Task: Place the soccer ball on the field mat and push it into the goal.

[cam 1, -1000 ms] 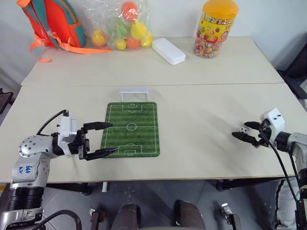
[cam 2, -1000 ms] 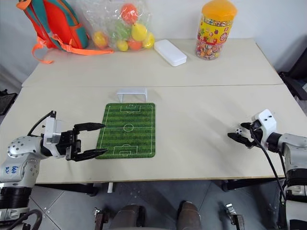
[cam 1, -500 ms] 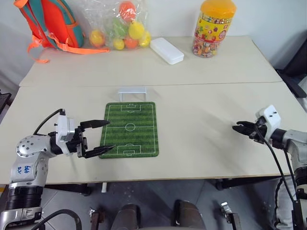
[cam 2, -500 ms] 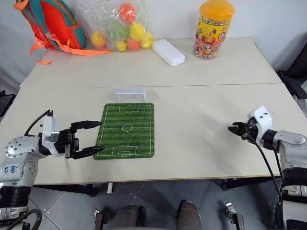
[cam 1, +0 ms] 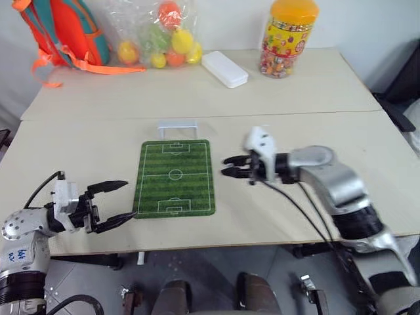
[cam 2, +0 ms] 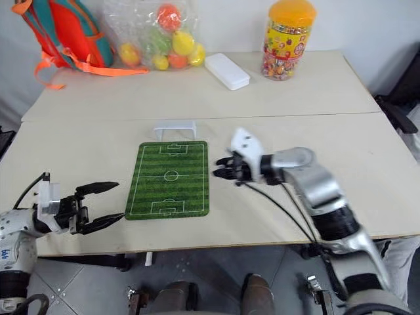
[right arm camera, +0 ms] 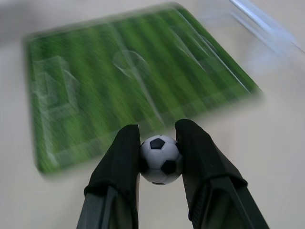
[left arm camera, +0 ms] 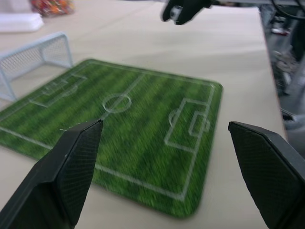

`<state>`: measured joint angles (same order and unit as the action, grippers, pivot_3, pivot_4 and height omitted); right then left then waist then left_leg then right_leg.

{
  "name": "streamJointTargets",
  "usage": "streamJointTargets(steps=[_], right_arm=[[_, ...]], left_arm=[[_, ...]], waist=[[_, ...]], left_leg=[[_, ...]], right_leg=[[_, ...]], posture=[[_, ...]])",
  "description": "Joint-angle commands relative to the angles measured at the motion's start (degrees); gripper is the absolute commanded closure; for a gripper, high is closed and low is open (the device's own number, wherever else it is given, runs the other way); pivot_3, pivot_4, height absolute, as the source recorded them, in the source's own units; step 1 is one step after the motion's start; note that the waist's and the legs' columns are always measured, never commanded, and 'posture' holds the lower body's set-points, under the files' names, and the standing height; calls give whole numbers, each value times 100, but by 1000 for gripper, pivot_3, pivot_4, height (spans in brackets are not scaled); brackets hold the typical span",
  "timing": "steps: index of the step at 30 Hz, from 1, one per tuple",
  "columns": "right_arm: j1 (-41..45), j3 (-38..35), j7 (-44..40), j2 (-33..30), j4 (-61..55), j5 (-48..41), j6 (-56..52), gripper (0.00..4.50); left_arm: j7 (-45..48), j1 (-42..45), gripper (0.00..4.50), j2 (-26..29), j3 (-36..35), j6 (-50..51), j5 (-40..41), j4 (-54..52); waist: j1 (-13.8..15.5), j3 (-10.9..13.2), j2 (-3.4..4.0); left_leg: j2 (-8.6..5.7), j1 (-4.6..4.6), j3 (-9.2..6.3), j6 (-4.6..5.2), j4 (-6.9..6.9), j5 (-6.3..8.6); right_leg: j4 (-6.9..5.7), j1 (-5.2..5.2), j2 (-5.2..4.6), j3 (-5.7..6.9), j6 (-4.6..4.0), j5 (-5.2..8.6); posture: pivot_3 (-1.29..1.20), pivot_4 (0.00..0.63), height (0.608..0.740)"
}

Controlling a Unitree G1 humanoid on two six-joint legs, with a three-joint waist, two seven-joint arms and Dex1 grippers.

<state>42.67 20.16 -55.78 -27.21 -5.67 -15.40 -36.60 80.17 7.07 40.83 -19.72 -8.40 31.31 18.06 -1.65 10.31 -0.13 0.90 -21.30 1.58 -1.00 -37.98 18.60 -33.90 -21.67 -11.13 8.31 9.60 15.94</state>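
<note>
Right gripper [right arm camera: 159,143] has its jaws pinching the soccer ball [right arm camera: 160,159] between the two black fingers [right arm camera: 121,162] — ball held off the bench, not on the mat. In the head views this gripper [cam 1: 230,167] hangs just beside the right edge of the field mat [cam 1: 175,178], about level with the centre circle, pointing toward the mat. Left gripper [cam 1: 113,202] has its jaws spread wide, nothing between them, hovering just off the near left corner of the mat; its lower fingertip is close to that corner, contact cannot be told. The mat lies flat on the bench [cam 1: 79,151], long side running away from the robot. The goal [cam 1: 178,127] stands upright just beyond the mat's far short edge, near it, open side facing the mat — whether it touches the mat cannot be told. Farther back on the bench: a white oblong box [cam 1: 224,68], a candy jar with an orange lid [cam 1: 285,38], a clear bag of toy fruits [cam 1: 157,36], and an orange and teal backpack [cam 1: 62,33] at the far left corner. All of these are well apart from the mat and both grippers.
</note>
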Motion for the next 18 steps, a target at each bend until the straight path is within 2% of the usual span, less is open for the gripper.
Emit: streamJointTargets(steps=[1,7,12,18], right_arm=[[66,538,93,469,-222,179,34,3651],[77,1478,448,1491,294,775,308,3651],[206,1625,588,1991,1066,1104,740,3651],[336,1572,500,2231,1691,1332,1174,3651]], left_arm=[[240,-258,0,106,-220,-152,109,87],[380,-684,0,69,-394,-238,166,-21],[328,-967,0,29,-499,-173,282,-316],[210,-1075,0,31,-588,-135,364,-464]], waist=[[-6,0,-1],[-17,-3,-4],[-8,-4,-7],[-31,-4,-7]], left_leg=[[0,0,0,1,0,1],[1,0,8,-1,0,8],[2,1,9,0,-7,8],[7,3,15,-3,-3,10]], right_leg=[[0,0,0,0,0,0],[-4,-7,1,1,0,0],[-10,-7,1,-2,0,0],[-15,-18,5,-5,0,0]], posture=[[0,150,740],[0,150,740],[0,150,740],[0,150,740]])
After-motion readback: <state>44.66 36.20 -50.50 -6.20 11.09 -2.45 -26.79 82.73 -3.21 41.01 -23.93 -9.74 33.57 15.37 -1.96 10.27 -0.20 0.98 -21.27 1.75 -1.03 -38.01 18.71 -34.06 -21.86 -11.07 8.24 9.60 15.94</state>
